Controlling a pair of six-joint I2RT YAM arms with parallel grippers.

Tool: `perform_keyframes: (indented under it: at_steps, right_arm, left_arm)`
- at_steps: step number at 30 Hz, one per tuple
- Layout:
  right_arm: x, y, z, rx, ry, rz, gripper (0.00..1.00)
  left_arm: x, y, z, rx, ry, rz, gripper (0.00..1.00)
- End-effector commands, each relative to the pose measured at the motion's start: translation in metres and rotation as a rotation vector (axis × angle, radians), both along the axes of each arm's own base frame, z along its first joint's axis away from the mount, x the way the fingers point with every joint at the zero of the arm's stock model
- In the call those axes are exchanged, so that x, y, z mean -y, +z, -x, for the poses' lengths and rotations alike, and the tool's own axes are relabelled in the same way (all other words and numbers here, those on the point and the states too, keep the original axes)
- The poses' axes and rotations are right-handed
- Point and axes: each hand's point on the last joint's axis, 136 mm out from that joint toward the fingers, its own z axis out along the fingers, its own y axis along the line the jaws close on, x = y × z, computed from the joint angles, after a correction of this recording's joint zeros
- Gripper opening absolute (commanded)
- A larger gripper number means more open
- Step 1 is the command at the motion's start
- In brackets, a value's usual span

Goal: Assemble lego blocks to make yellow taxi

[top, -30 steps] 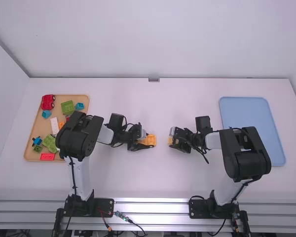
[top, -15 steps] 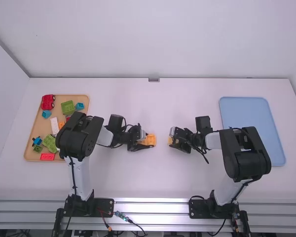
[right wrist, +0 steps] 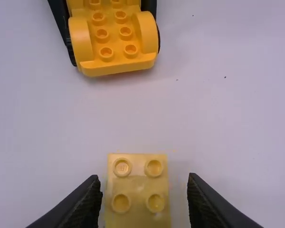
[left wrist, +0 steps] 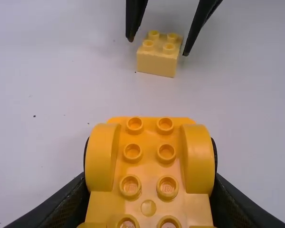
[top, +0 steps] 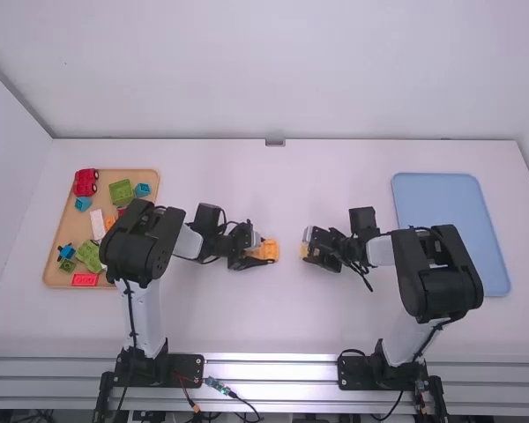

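Right gripper, seemingly still around yellow block

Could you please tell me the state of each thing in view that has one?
Left gripper: shut on the car base.
Car base: gripped, upright.
Right gripper: open, around the small block.
Small block: ungripped, upright.
Wooden tray: partly filled with pieces.

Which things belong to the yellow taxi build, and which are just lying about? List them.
For the job:
orange-yellow studded plastic car base, in the left gripper
pale yellow four-stud plastic block, between the right gripper's open fingers

Likely just lying about:
red plastic toy car, square green block, long white block, flat red brick, all in the tan tray
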Motion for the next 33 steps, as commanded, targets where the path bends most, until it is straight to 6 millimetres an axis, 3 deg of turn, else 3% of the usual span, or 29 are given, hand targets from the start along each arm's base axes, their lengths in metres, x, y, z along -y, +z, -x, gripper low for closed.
perform_keyframes:
  at_steps: [1,15,21,23,33]
  right_arm:
    - [-0.003,-0.008,0.001,-0.025,0.015,-0.023,0.47]
    - [0.002,-0.001,0.003,-0.024,0.01,-0.103,0.37]
    - [-0.004,-0.001,0.005,-0.02,0.03,-0.094,0.28]
    - [-0.005,-0.001,0.005,-0.019,0.034,-0.093,0.27]
    - [-0.007,0.002,0.001,-0.016,0.031,-0.102,0.27]
  left_arm:
    - [-0.01,-0.02,0.003,-0.023,0.042,-0.071,0.48]
    - [-0.012,-0.021,0.009,0.032,0.05,-0.06,0.47]
    - [-0.011,-0.021,0.005,-0.019,0.047,-0.07,0.41]
    - [-0.011,-0.021,0.003,-0.042,0.047,-0.077,0.36]
    - [-0.008,-0.023,0.005,-0.035,0.035,-0.086,0.34]
